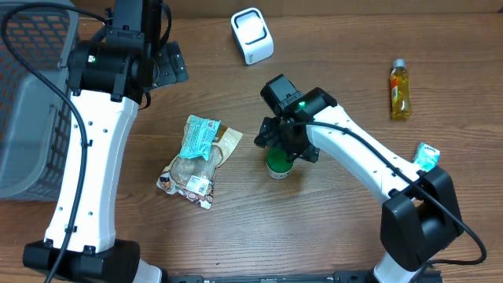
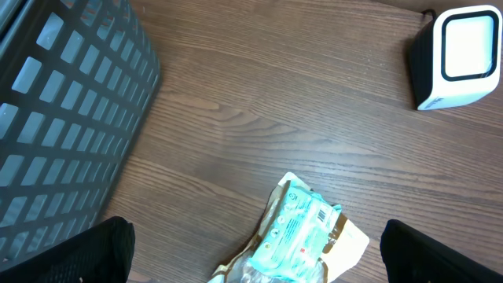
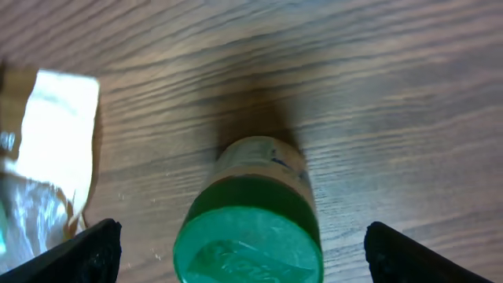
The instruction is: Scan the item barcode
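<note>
One green-lidded jar [image 1: 277, 167], one snack bag [image 1: 198, 159], one scanner [image 1: 251, 35], one yellow bottle [image 1: 400, 90]

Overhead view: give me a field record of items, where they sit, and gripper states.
scanner: white, top centre of table
green-lid jar: upright, mid-table, under right gripper
right gripper: open, fingers either side of jar, not gripping
left gripper: open, empty, between basket and scanner
snack bag: lying flat, left of jar
yellow bottle: lying down, far right
basket: left edge
</note>
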You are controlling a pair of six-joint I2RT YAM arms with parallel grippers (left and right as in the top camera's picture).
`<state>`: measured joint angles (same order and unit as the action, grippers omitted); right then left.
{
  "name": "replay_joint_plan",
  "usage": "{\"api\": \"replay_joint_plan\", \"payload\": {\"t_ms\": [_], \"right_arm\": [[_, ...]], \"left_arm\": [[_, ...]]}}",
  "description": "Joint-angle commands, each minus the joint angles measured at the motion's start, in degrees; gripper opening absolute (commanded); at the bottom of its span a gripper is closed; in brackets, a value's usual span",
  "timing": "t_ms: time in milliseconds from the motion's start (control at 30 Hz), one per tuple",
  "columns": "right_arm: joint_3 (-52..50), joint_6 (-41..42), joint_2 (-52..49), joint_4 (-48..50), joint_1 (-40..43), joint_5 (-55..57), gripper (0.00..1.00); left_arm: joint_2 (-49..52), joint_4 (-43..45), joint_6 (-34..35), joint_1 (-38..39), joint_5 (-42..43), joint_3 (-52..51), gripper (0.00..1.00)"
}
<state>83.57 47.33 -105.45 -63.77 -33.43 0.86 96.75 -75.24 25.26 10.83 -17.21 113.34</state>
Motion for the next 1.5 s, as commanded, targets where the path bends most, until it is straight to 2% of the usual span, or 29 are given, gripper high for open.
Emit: {"api": "replay_joint_plan", "payload": {"t_ms": [0, 67, 167, 267, 433, 767, 867, 967, 1033, 1167, 1267, 1367, 1467], "right_arm": [[-0.37, 6.84, -0.13, 0.81, -1.09, 2.08, 0.96], [-1.62, 3.98, -0.13, 2.49, -2.05, 2.10, 0.96], [-2.84, -5.86, -0.15, 5.03, -3.30, 2.40, 0.96], [-2.95, -10.34, -0.20, 4.26, -3.63, 6.21, 0.96], [-2.95, -12.55, -0.42, 3.69, -3.58, 7.21, 1.00], [-2.95, -14.91, -4.57, 4.09, -3.58, 6.10, 0.99], [-2.95, -19.26, -5.86, 4.07, -3.58, 0.90, 0.93], [-2.95, -22.18, -6.16, 3.85, -3.58, -0.96, 0.79], [-2.95, -22.14, -6.16, 3.72, -3.58, -0.96, 0.74], [-2.95, -22.12, -6.16, 2.08, -3.52, 0.42, 0.75], [-2.95, -22.14, -6.16, 1.25, -3.52, 0.52, 0.88], [-2.95, -22.14, -6.16, 1.33, -3.63, 0.52, 0.87], [-2.95, -22.08, -6.19, 2.03, -3.63, 0.52, 0.78]], "left_arm": [[-1.25, 0.07, -0.85, 0.07, -0.81, 1.14, 0.99], [-1.25, 0.07, -0.87, 0.07, -0.81, 1.14, 1.00], [-1.25, 0.04, -0.85, 0.07, -0.81, 1.16, 0.99], [-1.25, 0.07, -0.85, 0.07, -0.79, 1.14, 1.00], [-1.25, 0.04, -0.87, 0.07, -0.81, 1.14, 1.00], [-1.25, 0.07, -0.85, 0.07, -0.81, 1.14, 1.00], [-1.25, 0.07, -0.85, 0.07, -0.81, 1.14, 0.99], [-1.25, 0.07, -0.85, 0.07, -0.81, 1.16, 1.00], [-1.25, 0.07, -0.85, 0.07, -0.81, 1.14, 1.00], [-1.25, 0.07, -0.85, 0.07, -0.81, 1.16, 1.00], [-1.25, 0.07, -0.85, 0.07, -0.81, 1.14, 1.00], [-1.25, 0.04, -0.85, 0.07, -0.81, 1.14, 1.00], [-1.25, 0.07, -0.85, 0.07, -0.81, 1.16, 1.00]]}}
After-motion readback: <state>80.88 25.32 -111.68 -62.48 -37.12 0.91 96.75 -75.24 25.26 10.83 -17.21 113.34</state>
